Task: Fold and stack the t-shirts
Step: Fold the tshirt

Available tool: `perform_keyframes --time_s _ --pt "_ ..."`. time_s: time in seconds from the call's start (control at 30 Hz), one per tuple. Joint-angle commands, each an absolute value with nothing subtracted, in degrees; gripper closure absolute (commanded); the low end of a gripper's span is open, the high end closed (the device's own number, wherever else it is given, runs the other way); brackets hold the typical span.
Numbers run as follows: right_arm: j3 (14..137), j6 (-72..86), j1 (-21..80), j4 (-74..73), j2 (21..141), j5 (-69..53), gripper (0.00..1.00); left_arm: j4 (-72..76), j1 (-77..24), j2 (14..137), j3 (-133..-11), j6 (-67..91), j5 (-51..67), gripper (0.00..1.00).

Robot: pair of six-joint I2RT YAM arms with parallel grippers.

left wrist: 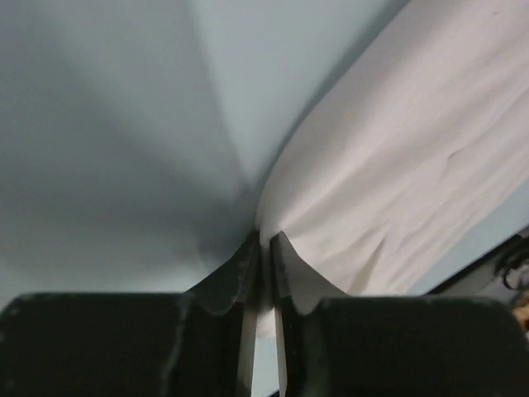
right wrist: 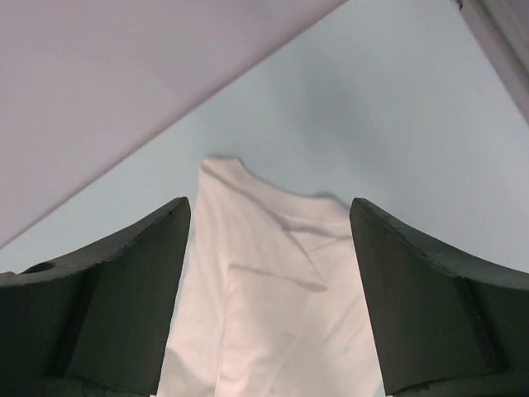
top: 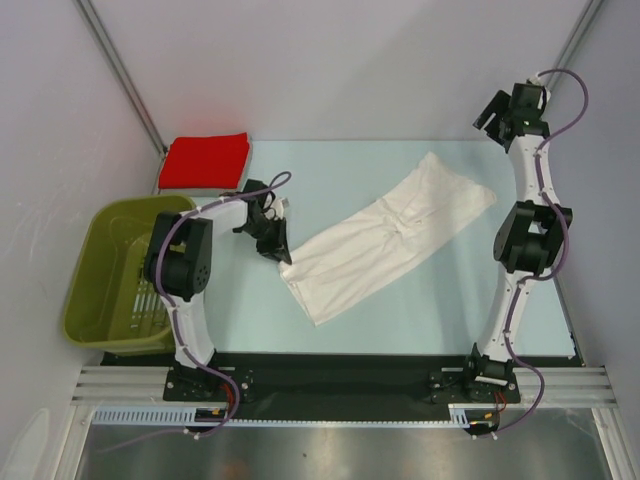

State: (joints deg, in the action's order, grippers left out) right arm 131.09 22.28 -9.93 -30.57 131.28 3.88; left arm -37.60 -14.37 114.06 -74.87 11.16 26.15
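Note:
The white t-shirt (top: 390,235) lies folded lengthwise in a long diagonal strip across the middle of the table. My left gripper (top: 277,250) is at its near-left end, shut on the cloth edge; in the left wrist view the jaws (left wrist: 264,241) pinch white fabric (left wrist: 397,165) at the table surface. My right gripper (top: 505,108) is open and empty, raised at the far right, apart from the shirt's far end. In its wrist view (right wrist: 269,207) the shirt (right wrist: 264,306) lies below between the spread fingers. The red t-shirt (top: 207,160) sits folded at the far left corner.
An olive-green plastic basket (top: 125,270) stands on the table's left edge, beside the left arm. Grey walls close in the back and sides. The pale blue table (top: 450,290) ends at a black strip in front.

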Motion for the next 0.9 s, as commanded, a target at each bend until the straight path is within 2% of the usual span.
perform_keyframes --time_s 0.0,0.03,0.27,0.43,0.53,0.57,0.63,0.8,0.87 --pt "124.3 24.8 -9.5 -34.7 127.0 -1.0 0.16 -38.5 -14.3 112.1 -68.4 10.5 25.5 0.90" --pt "122.8 24.9 -9.6 -34.9 125.3 -1.7 0.15 -38.1 -14.3 110.1 -67.2 10.8 25.9 1.00" --pt "108.7 25.8 -11.1 -33.1 119.7 -7.2 0.13 -30.5 -15.6 97.0 -50.1 17.8 31.6 1.00" --pt "99.6 27.6 -13.5 -31.4 117.2 -8.5 0.14 -23.2 -22.0 89.6 -41.1 27.4 34.9 1.00" --pt "95.1 29.2 -15.1 -27.9 115.8 -9.6 0.19 -21.1 -26.7 86.4 -38.4 31.6 34.5 1.00" --pt "92.4 30.0 -15.3 -25.3 115.6 -9.8 0.26 -20.7 -28.4 85.6 -37.7 32.6 33.9 1.00" --pt "89.7 30.5 -15.7 -22.9 115.1 -10.3 0.30 -19.5 -29.6 84.1 -37.0 34.5 33.8 1.00" --pt "86.9 31.0 -16.2 -17.7 117.4 -13.3 0.32 -18.2 -30.6 82.6 -34.6 36.6 33.5 1.00" --pt "86.9 31.1 -16.1 -15.3 119.4 -14.8 0.36 -17.4 -30.7 82.2 -33.5 37.5 33.5 1.00"
